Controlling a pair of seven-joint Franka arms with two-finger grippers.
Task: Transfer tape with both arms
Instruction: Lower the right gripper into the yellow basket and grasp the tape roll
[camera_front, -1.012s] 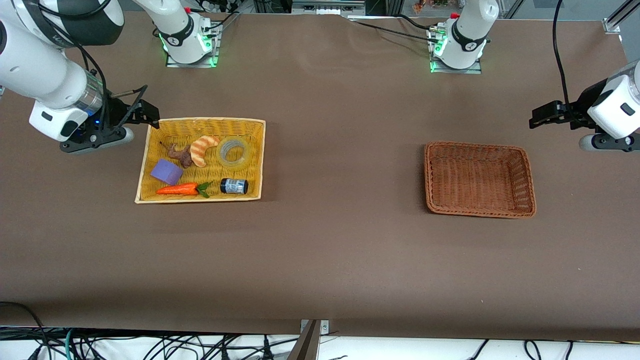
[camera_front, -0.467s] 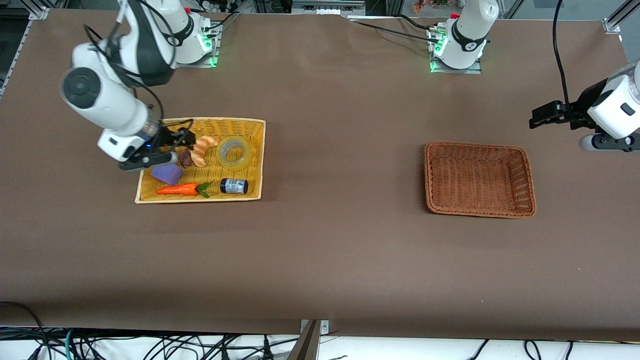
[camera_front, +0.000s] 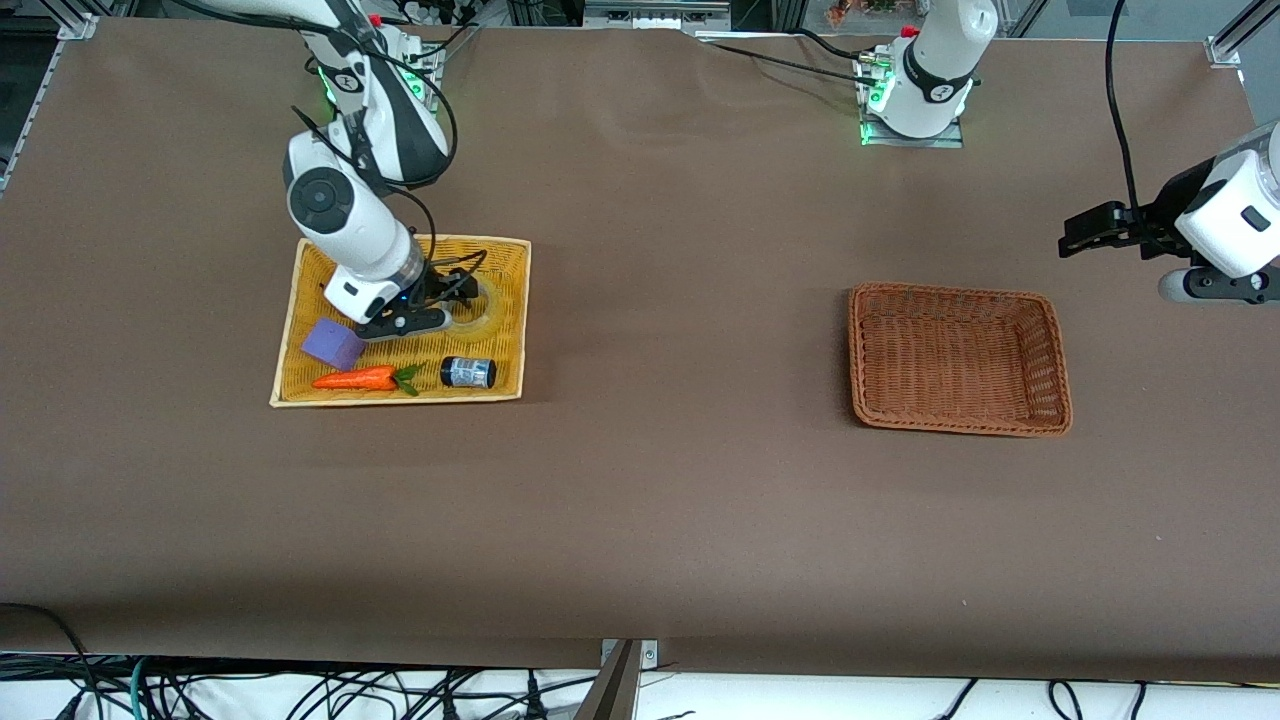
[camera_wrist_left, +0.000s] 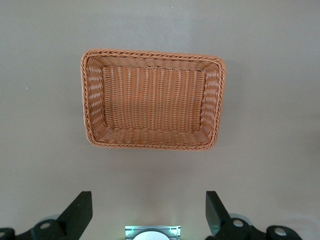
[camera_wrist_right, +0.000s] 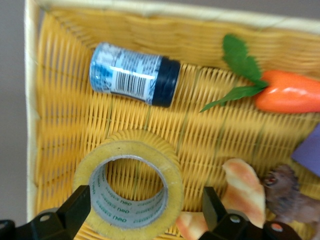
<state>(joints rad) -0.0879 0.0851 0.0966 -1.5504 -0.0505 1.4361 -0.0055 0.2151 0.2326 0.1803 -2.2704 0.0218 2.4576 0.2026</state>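
Observation:
The tape (camera_wrist_right: 176, 186), a yellowish ring lying flat, sits in the yellow basket (camera_front: 512, 262) toward the right arm's end of the table. In the front view only its edge (camera_front: 491, 311) shows under my right gripper (camera_front: 452, 298). In the right wrist view my right gripper (camera_wrist_right: 145, 211) is open, one finger (camera_wrist_right: 75, 210) on each side of the roll, close above it and holding nothing. My left gripper (camera_front: 1082, 234) is open and empty, and the left arm waits over the table beside the brown basket (camera_front: 958, 428). In the left wrist view the left gripper (camera_wrist_left: 147, 212) shows open.
In the yellow basket lie a black labelled jar (camera_front: 468, 372), a toy carrot (camera_front: 360, 379), a purple block (camera_front: 334, 343), a croissant (camera_wrist_right: 245, 192) and a brown figure (camera_wrist_right: 287, 195), all close to the tape. The brown basket (camera_wrist_left: 152, 54) holds nothing.
My right arm has swung from outside the yellow basket to over the tape, and its open gripper is coming down toward it. The left arm has not moved.

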